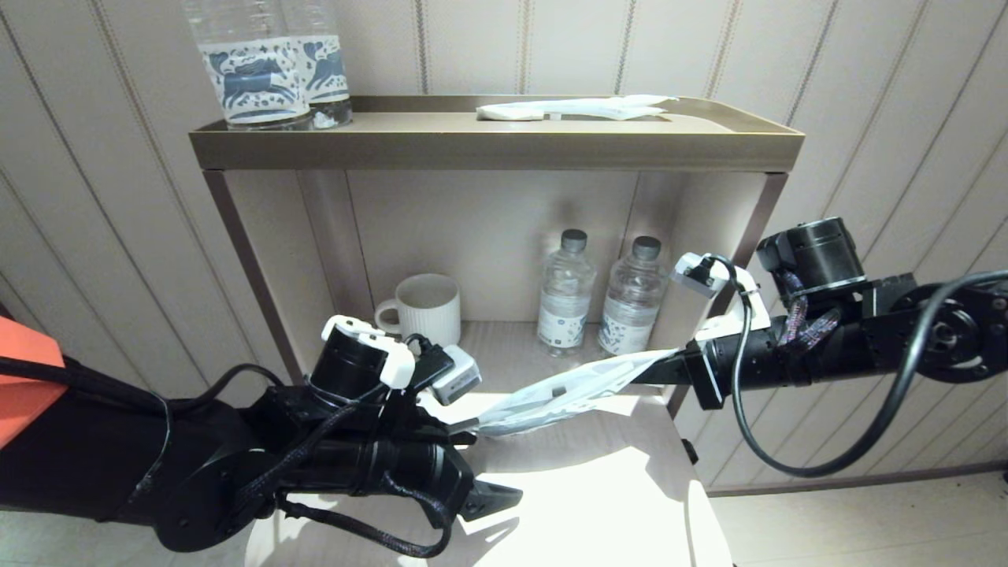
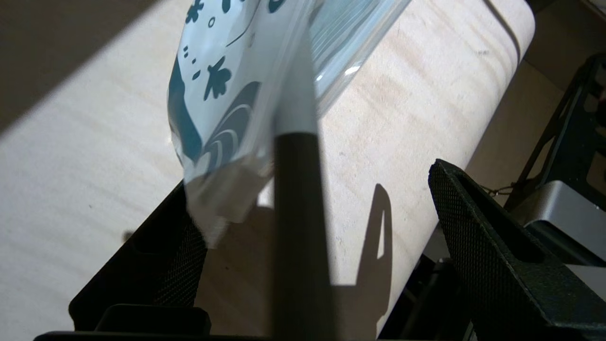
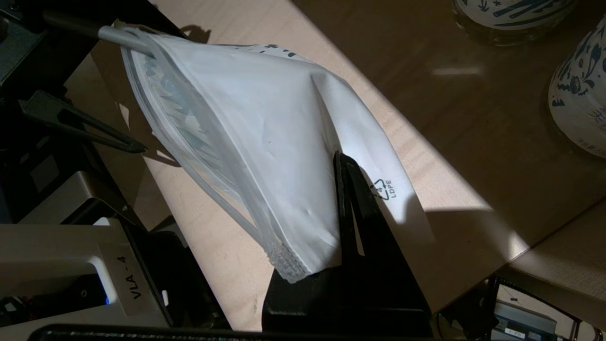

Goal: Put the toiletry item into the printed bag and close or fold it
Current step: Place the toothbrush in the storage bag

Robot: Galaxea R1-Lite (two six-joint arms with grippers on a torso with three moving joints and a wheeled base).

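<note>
The printed bag (image 1: 563,390) hangs slanted above the pale table between both arms, white with dark blue doodles (image 2: 213,85). My right gripper (image 1: 669,364) is shut on the bag's corner beside the LDPE mark (image 3: 342,163). The toothbrush (image 2: 296,156) runs into the bag's open mouth, and its handle end (image 3: 118,39) sticks out. My left gripper (image 1: 480,461) stands open at that mouth (image 2: 310,179). The handle lies between the wide-apart jaws and touches neither finger.
A shelf unit with a brown tray top (image 1: 496,150) stands behind. Two horse-label bottles (image 1: 268,71) and a white wrapped packet (image 1: 575,109) stand on it. Below are a white mug (image 1: 421,309) and two small bottles (image 1: 565,291). The table (image 1: 598,496) reaches toward me.
</note>
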